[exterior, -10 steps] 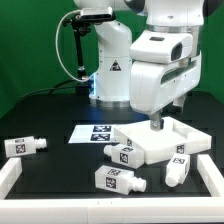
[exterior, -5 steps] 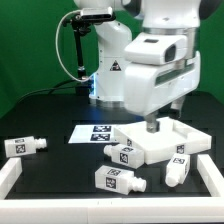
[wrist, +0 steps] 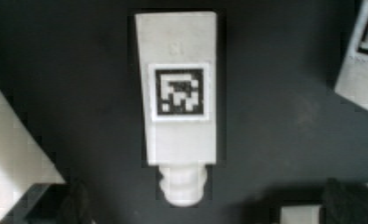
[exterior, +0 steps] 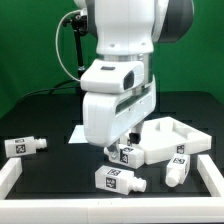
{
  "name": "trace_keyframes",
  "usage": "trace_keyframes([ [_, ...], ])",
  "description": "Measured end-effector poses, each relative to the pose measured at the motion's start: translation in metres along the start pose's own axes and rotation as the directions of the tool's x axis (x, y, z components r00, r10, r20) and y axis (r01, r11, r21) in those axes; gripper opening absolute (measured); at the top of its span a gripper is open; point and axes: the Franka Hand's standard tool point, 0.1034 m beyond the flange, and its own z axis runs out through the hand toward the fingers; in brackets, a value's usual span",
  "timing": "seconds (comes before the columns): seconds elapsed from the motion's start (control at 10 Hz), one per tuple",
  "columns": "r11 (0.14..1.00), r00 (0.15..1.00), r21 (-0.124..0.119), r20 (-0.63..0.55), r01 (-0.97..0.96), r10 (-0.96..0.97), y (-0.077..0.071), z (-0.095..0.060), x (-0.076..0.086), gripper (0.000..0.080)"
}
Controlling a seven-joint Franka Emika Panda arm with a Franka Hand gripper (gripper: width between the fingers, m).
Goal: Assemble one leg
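Starting at the exterior view's left, a far-left leg [exterior: 25, 145] lies on its side on the black table, well apart from the other parts. Near the front edge a front leg [exterior: 120, 180] lies flat with its tag showing. Just behind it the gripper [exterior: 121, 147] hangs low over the middle leg [exterior: 127, 154], which lies just beside the near corner of the tabletop [exterior: 172, 133]. In the wrist view this middle leg [wrist: 177, 90] fills the centre, lying flat, tag facing the camera and the round stub at one end. The blurred dark fingertips [wrist: 350, 200] sit far apart on either side of the stub end, so the jaws are spread and clamp nothing. Further towards the exterior view's right, a right-hand leg [exterior: 177, 170] lies in front of the tabletop.
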Motion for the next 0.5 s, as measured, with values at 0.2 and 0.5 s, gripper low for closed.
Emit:
trace_keyframes([
  [0.2, 1.0, 1.0, -0.001, 0.0, -0.002, 0.002, 0.0, 0.0, 0.001, 0.065],
  [0.5, 1.0, 1.0, -0.005, -0.003, 0.008, -0.008, 0.002, 0.016, -0.007, 0.065],
])
